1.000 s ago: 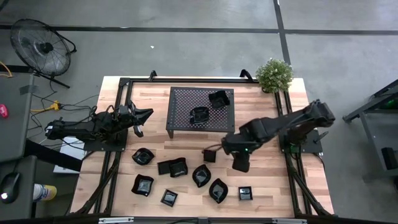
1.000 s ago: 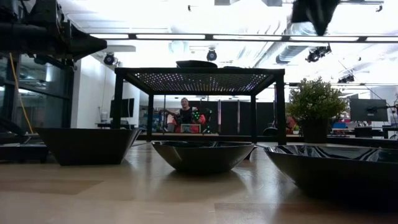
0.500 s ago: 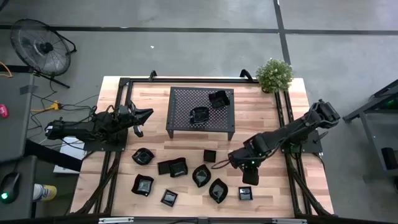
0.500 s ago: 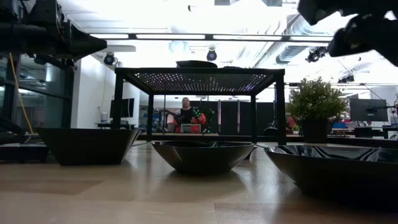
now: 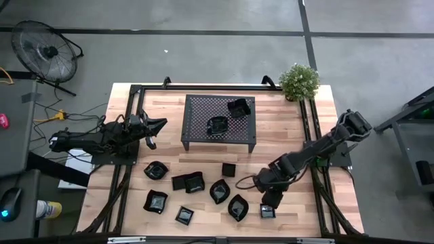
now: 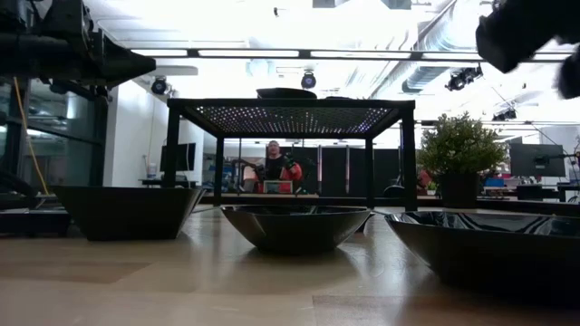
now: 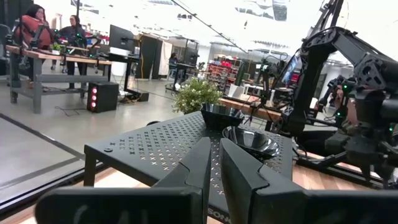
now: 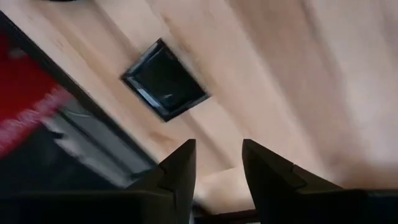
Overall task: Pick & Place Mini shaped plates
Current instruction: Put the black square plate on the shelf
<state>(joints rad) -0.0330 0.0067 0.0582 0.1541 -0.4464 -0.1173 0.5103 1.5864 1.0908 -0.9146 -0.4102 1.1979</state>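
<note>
- The right gripper (image 5: pixel 269 201) has its fingers spread and empty, hovering over the table's front right, just above a small square plate (image 5: pixel 268 211) lying at its six o'clock.
- The step looks like the approach for a pick; next it should drop straight down and straddle the plate's rim.
- Other mini plates (image 5: pixel 219 192) lie at its nine o'clock; two sit on the mesh rack (image 5: pixel 196 108).
- The left gripper (image 5: pixel 157 125) waits, clenched on nothing, at the rack's nine o'clock.

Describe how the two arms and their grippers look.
Both arms are dark, nearly black, jointed links. The left gripper has two flat, tapered dark fingers; the right gripper has two similar angular ones. A thin dark cable loops beside the right arm.
</note>
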